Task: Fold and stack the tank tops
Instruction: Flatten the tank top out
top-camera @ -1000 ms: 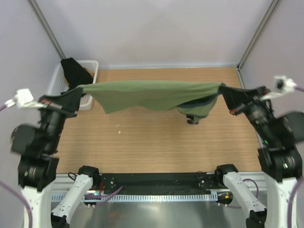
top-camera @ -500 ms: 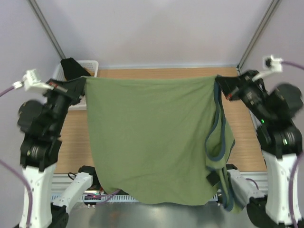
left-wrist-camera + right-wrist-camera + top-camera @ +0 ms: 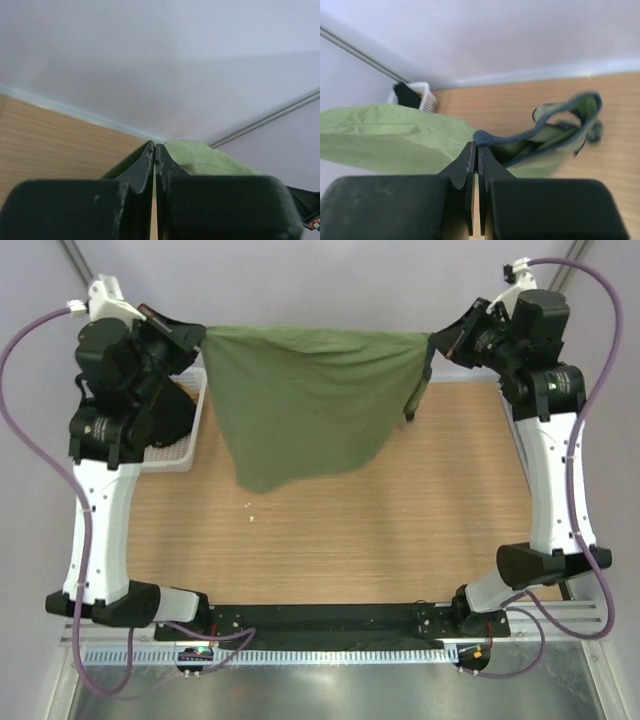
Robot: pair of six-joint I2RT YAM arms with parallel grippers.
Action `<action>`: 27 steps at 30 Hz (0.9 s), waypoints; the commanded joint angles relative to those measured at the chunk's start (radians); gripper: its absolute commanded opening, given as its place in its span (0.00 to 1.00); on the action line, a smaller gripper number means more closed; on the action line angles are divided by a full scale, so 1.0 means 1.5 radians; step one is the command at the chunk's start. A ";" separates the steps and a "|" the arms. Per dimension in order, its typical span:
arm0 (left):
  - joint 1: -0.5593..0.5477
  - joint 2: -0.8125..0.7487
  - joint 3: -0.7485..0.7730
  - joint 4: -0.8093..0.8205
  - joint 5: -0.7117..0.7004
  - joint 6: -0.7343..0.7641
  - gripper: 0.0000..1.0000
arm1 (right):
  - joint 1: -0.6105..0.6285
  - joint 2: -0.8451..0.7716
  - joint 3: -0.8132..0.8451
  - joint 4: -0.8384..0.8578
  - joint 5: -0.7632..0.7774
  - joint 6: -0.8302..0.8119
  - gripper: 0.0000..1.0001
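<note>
Tank top point(image 3: 300, 410) between closed fingers point(image 3: 463, 166)

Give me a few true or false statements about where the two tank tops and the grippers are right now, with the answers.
1. The left gripper and the right gripper are both shut on the olive green tank top. True.
2. That top lies flat on the table. False: it hangs in the air, stretched between the two grippers.
3. The black tank top sits in the white basket. True.
4. The right gripper pinches a plain green edge. False: it pinches the navy trim.
</note>
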 commanded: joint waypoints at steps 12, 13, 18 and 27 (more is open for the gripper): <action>0.005 -0.341 -0.148 0.023 -0.007 0.016 0.00 | -0.002 -0.316 -0.027 -0.003 -0.100 -0.001 0.01; 0.005 -0.353 -0.145 0.019 -0.003 0.013 0.00 | -0.001 -0.328 -0.025 -0.007 -0.104 -0.003 0.01; 0.005 -0.359 -0.100 -0.006 0.000 0.009 0.00 | -0.002 -0.351 -0.007 -0.020 -0.106 -0.005 0.01; 0.005 -0.295 -0.187 0.057 -0.002 0.010 0.00 | -0.003 -0.266 -0.066 -0.035 -0.029 -0.015 0.01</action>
